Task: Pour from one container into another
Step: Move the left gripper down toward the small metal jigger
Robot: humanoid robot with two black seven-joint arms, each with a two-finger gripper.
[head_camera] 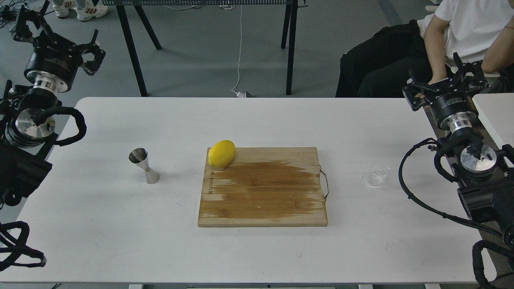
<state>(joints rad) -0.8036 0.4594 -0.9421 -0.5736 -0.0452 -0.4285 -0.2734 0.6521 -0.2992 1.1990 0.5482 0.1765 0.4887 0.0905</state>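
Our little clear glass cup (376, 176) sits on the white table (257, 249), to the right of the wooden cutting board (263, 188) and a small way from its metal handle (325, 182). It stands up straight. It is so see-through that we cannot tell if there is anything in it.

The shiny steel jigger (144, 165) is on the other side, left of the board and well apart from the cup. It stands on its wide bottom, with its open mouth up. It looks a bit tilted from where we look, but we think it stands fine. We cannot see into it.

A yellow lemon (221, 154) lies on the far left corner of the board. The middle of the board has a big dark patch that looks wet.

Our right gripper (443, 86) is up in the air past the far right side of the table, far from the cup. Its fingers are spread apart and hold nothing. Our left gripper (93, 56) is up high by the far left corner, far from the jigger. Its fingers look spread too, and nothing is in them.

A person in a white shirt (470, 28) sits behind the table on the right.

So we think the job has not started. Nothing is picked up yet. We still have to reach the cup, grab it, carry it over the board to the jigger, and tip it in.
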